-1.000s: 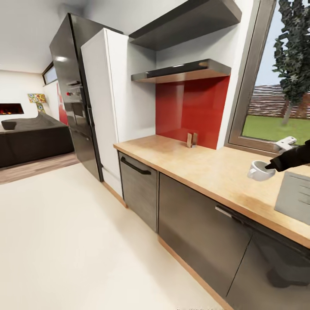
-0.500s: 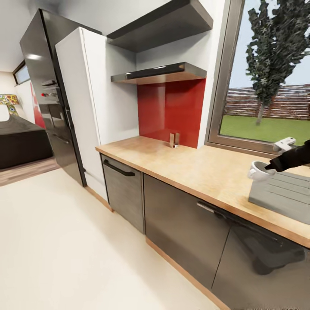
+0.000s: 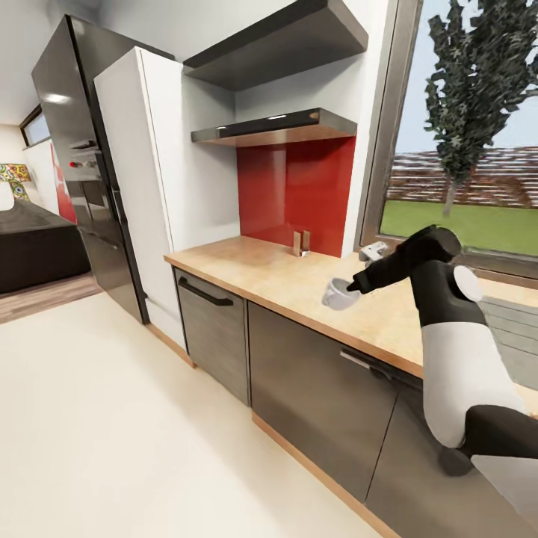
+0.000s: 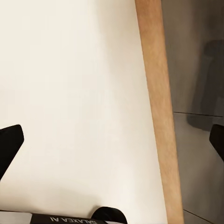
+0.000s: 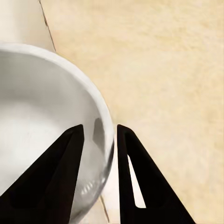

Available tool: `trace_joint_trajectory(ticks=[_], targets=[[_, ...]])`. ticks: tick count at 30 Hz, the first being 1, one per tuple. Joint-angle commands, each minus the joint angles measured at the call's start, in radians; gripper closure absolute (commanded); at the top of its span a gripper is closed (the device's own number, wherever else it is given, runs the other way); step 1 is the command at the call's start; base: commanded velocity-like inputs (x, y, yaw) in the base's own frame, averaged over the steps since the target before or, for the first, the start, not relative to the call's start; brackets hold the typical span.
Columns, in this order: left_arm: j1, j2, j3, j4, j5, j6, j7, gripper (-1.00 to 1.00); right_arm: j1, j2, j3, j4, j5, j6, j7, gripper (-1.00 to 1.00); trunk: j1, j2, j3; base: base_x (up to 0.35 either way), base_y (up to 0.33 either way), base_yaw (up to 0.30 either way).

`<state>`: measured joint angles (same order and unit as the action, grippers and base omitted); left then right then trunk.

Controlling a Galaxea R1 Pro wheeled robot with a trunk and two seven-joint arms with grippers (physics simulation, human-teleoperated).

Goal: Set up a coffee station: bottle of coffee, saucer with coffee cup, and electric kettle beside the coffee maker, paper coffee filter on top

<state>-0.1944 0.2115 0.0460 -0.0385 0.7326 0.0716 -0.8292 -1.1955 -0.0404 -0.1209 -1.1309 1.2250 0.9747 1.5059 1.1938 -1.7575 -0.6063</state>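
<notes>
So my right arm [image 3: 448, 329] takes up most of the right side of the head view now, bent at the elbow and reaching up and left over the countertop [image 3: 299, 280]. Half a second ago only the dark forearm poked in from the right edge, so that's a big swing toward the middle. My right gripper [image 3: 353, 287] is clamped on the rim of the coffee cup [image 3: 338, 294], one finger inside the bowl and one outside, which the right wrist view shows nicely [image 5: 100, 135]. The cup sits just above the wood, centre right of the frame, near the red backsplash [image 3: 295, 194]; earlier it was out at the right edge by the grey sink. My left gripper [image 4: 112, 144] is spread wide, its fingertips [image 4: 10, 142] at opposite edges of that wrist view, above pale floor [image 4: 70, 93].
</notes>
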Motion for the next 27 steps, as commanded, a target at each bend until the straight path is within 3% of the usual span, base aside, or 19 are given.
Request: trace_joint_trajectory(ticks=[1,4,14,20,27], targets=[[0.0,0.0,0.005,0.0,0.001,0.008,-0.004,-1.0,-0.002,0.026,0.001,-0.001,0.01,0.012,-0.01,1.0,0.0,-0.001,-0.001,0.0,0.0,0.0],[0.0,0.0,0.005,0.0,0.001,0.008,-0.004,-1.0,-0.002,0.061,0.002,-0.001,0.009,0.014,-0.039,1.0,0.0,-0.001,-0.001,0.0,0.0,0.0],[0.0,0.0,0.005,0.0,0.001,0.007,-0.004,-1.0,-0.002,0.094,0.004,-0.001,0.004,0.016,-0.052,1.0,0.0,-0.001,-0.001,0.0,0.0,-0.116],[0.0,-0.001,0.005,0.0,0.001,0.007,-0.004,-1.0,-0.002,0.097,0.004,-0.001,0.005,0.016,-0.052,1.0,0.0,-0.001,-0.001,0.0,0.0,-0.221],[0.0,-0.001,-0.001,-0.001,0.001,0.007,-0.005,-1.0,-0.002,0.087,0.002,-0.001,0.008,0.012,-0.047,1.0,0.0,-0.001,-0.001,-0.165,0.0,-0.007]])
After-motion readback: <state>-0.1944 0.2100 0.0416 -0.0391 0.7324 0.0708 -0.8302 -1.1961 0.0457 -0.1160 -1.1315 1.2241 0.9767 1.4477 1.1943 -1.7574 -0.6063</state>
